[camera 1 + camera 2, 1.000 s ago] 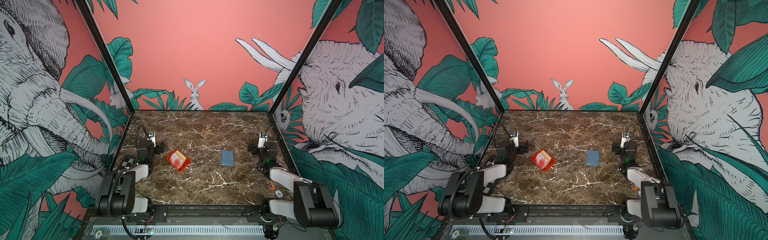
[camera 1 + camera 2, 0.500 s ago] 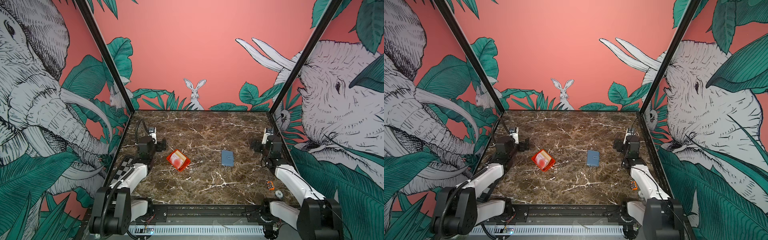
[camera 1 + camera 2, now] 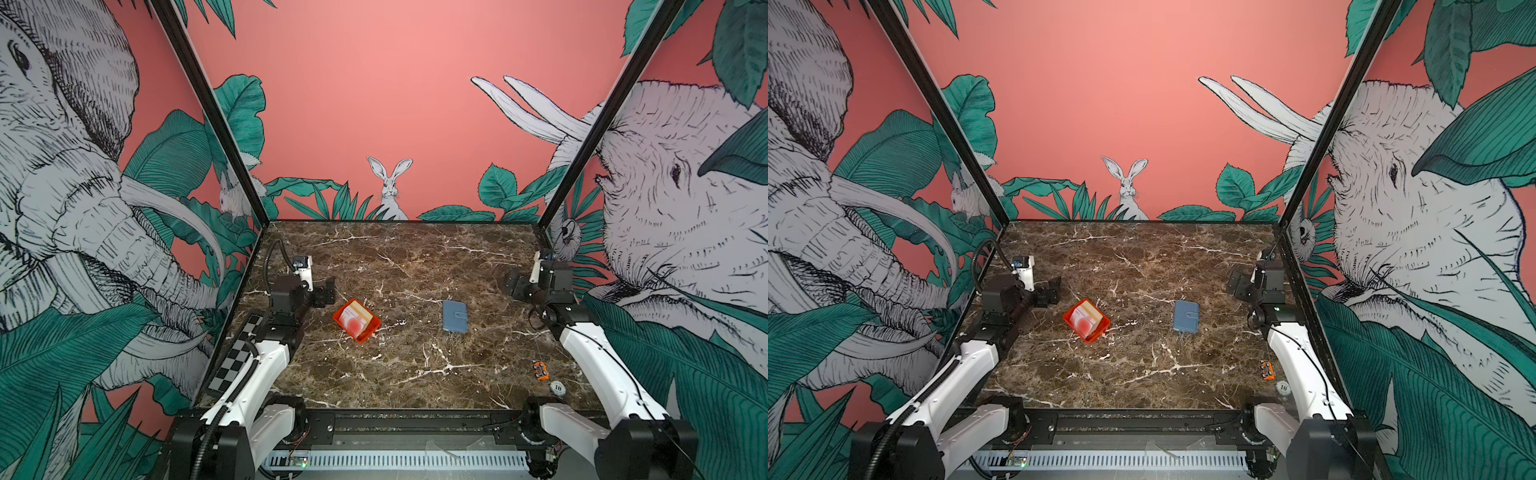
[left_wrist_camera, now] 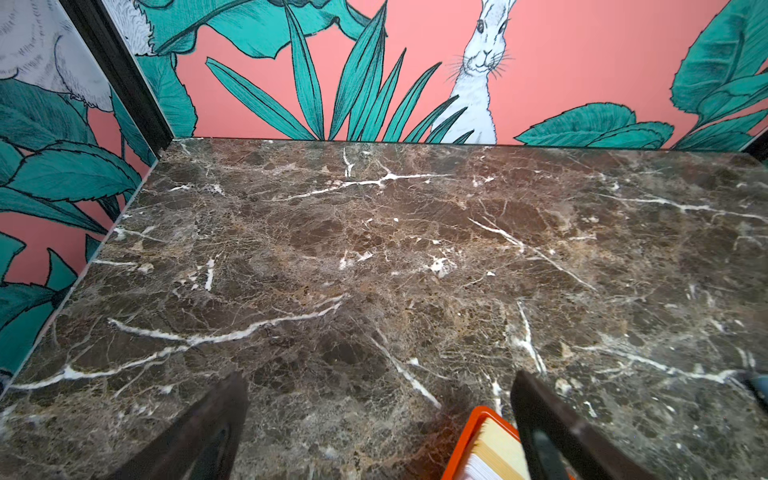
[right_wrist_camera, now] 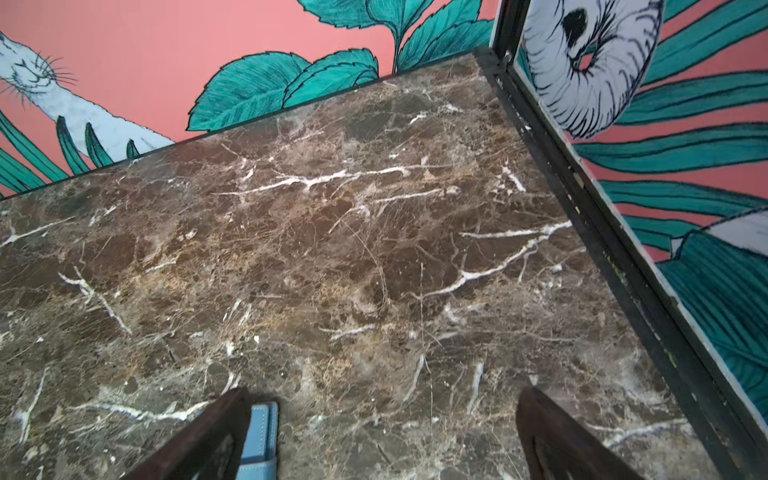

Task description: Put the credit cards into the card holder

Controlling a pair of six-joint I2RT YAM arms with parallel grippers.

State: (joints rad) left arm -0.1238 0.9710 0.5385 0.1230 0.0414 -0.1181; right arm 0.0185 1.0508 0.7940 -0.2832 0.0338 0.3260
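Note:
The credit cards are a cream stack with a red circle, standing in a small orange tray left of centre. The card holder is a slate-blue wallet, closed and flat on the marble right of centre. My left gripper hovers open just behind and left of the tray. A corner of the cards shows by one of its fingers. My right gripper is open, to the right of the card holder, with the holder's edge showing between its jaws, by the left finger.
A checkerboard panel lies along the left wall under the left arm. A small orange toy car and a round chip sit near the front right. Patterned walls close in three sides.
Both arms have unfolded and stretched forward from their tucked pose, carrying the grippers a little farther back on the table. Both grippers stayed open; cards and wallet have not moved.

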